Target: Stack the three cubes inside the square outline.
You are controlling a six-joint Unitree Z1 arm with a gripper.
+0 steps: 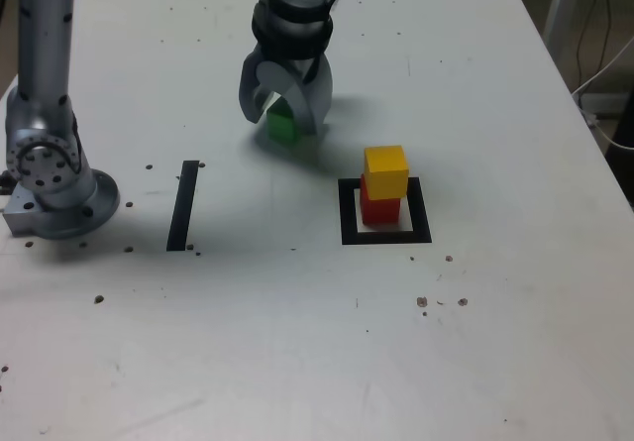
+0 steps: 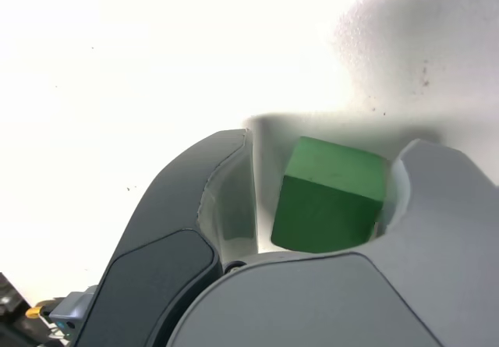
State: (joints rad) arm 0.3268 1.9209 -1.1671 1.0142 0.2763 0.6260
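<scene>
Grey curved gripper (image 1: 285,116) of the arm stands low over the white table (image 1: 297,342), its two jaws closing around the small matte green cube (image 1: 283,127). In the wrist view the green cube (image 2: 331,195) sits between the jaws, near one jaw and apart from the other; I cannot tell if any jaw touches it. The arm comes down from the far edge, wrist nearly vertical, and its round grey base (image 1: 54,178) stands at the exterior view's left. The table has much free room in front. The black tape square outline (image 1: 347,213) lies to the exterior view's right of the gripper, well apart. Inside it the small red cube (image 1: 379,209) carries the yellow cube (image 1: 386,171). A straight black tape strip (image 1: 184,205) lies between base and outline.
</scene>
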